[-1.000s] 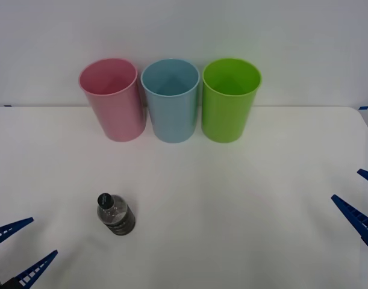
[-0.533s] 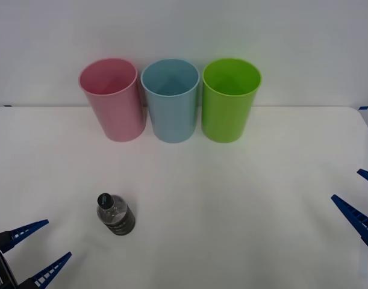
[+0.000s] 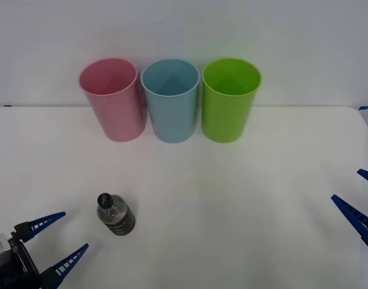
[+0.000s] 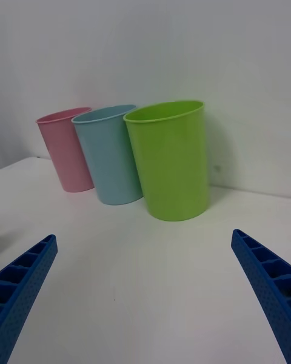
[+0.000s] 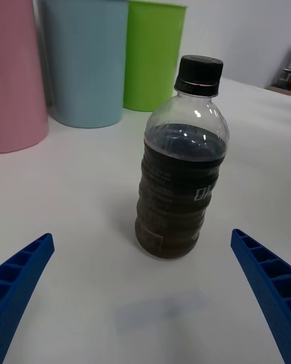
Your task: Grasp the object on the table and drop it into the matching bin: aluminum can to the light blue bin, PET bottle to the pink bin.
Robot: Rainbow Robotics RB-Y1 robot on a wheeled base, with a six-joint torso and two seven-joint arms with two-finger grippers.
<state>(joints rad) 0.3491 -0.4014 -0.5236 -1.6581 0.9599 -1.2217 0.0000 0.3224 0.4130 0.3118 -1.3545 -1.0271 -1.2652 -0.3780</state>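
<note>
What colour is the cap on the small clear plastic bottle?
Black, on the small clear plastic bottle; clearest in the left wrist view.

Three bins in a row at the far edge of the white tabletop [image 3: 244,198]: pink bin [image 3: 111,99] left, light blue bin [image 3: 170,100] middle and touching it, lime green bin [image 3: 229,99] right. PET bottle [image 3: 114,214] stands upright at near left, black cap on, well apart from the bins. Left gripper [image 3: 56,239] at near-left corner, fingers spread, just left of the bottle and not touching; right gripper [image 3: 359,198] at the right edge, fingers apart, over bare tabletop.
</note>
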